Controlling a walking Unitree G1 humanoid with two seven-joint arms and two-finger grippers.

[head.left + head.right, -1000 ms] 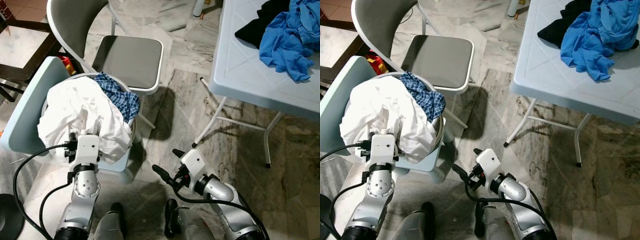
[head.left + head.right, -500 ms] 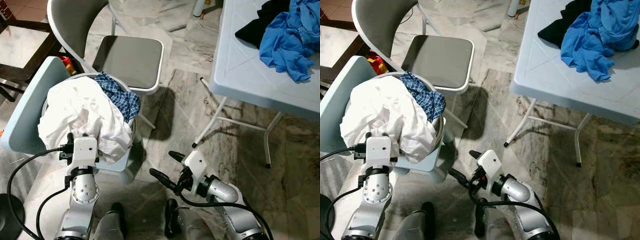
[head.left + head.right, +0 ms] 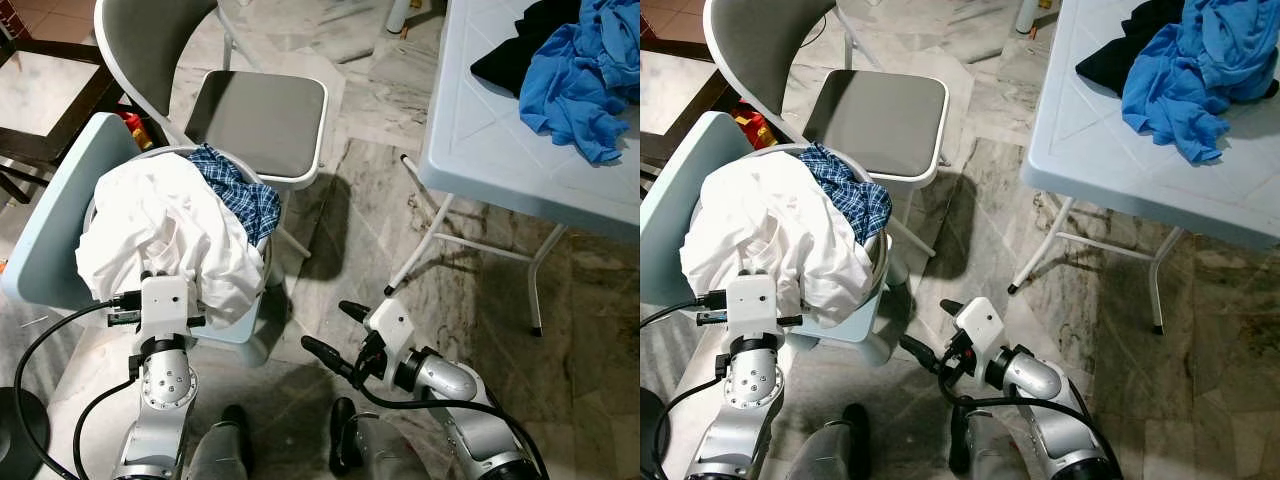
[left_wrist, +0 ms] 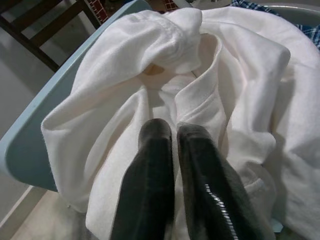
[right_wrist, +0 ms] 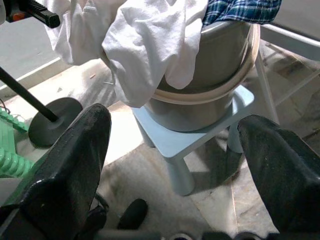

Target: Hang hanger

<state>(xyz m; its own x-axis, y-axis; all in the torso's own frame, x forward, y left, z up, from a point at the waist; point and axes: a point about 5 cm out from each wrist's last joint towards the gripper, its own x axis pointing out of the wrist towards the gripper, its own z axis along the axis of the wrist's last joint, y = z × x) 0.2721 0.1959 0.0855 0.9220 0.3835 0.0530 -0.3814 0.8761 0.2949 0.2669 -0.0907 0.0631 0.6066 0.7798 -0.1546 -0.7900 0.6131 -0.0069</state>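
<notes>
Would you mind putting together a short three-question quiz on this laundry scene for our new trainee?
1. True or false: the left gripper has its fingers together over the white garment heaped in the tub.
2. Which cloth lies beside the white one in the tub? A) a blue checked cloth B) a red towel C) a yellow sock
3. Fill in: the blue garment and the black garment lie on the white folding ____.

Key
1. True. The right gripper, by contrast, is open above the floor.
2. A
3. table
</notes>
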